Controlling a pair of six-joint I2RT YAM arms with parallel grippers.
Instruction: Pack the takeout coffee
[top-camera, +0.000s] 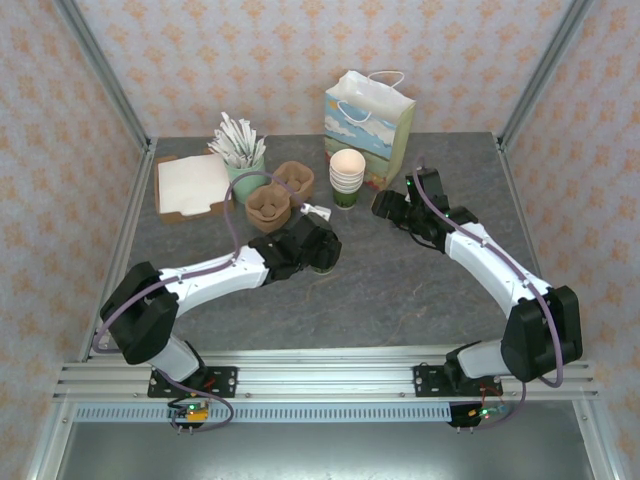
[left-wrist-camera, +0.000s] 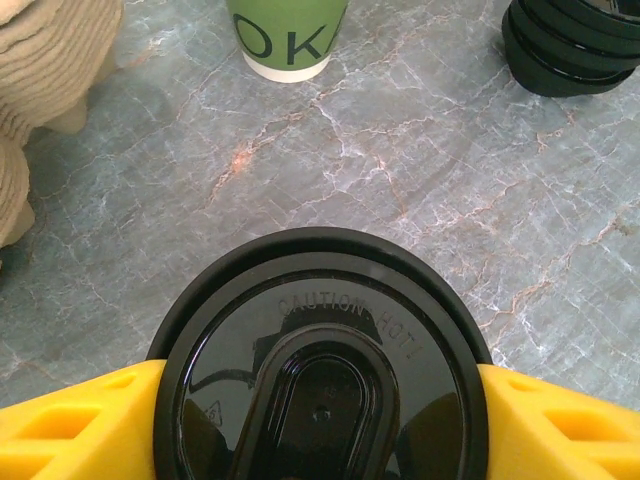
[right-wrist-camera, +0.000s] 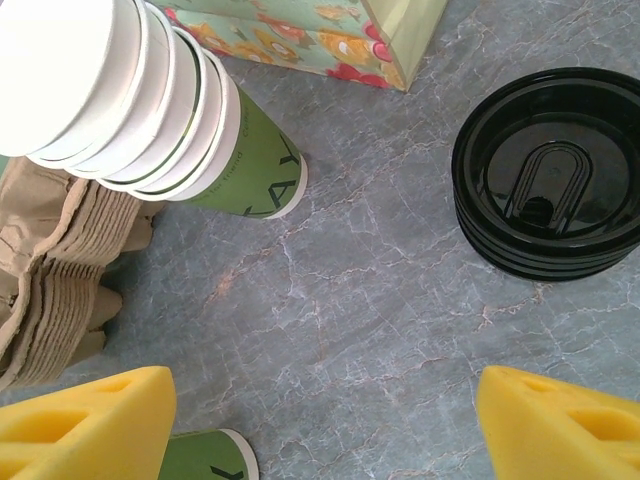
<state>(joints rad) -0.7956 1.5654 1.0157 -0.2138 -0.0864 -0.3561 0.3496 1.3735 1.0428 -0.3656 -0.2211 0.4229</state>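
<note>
The takeout coffee (left-wrist-camera: 320, 370) stands on the grey table, and its round black lid reads "CAUTION HOT". My left gripper (left-wrist-camera: 320, 400) straddles it. One yellow finger (left-wrist-camera: 80, 425) sits at the left of the lid's rim and the other (left-wrist-camera: 560, 425) at the right. The lid hides whether the pads press on the cup wall. From above, the left gripper (top-camera: 318, 250) covers the cup. The cup's green lower band (right-wrist-camera: 205, 458) shows at the bottom left of the right wrist view. My right gripper (top-camera: 388, 207) hovers open over bare table (right-wrist-camera: 325, 420), with nothing between its fingers.
A stack of lidless cups (top-camera: 347, 172) (left-wrist-camera: 288, 40) (right-wrist-camera: 130, 90) stands beyond the coffee. A pile of black lids (left-wrist-camera: 575, 45) (right-wrist-camera: 550, 180) lies to its right. The patterned paper bag (top-camera: 370, 125) stands at the back. Pulp carriers (top-camera: 280, 190), a napkin box (top-camera: 190, 185) and a packet cup (top-camera: 243, 150) sit at the back left.
</note>
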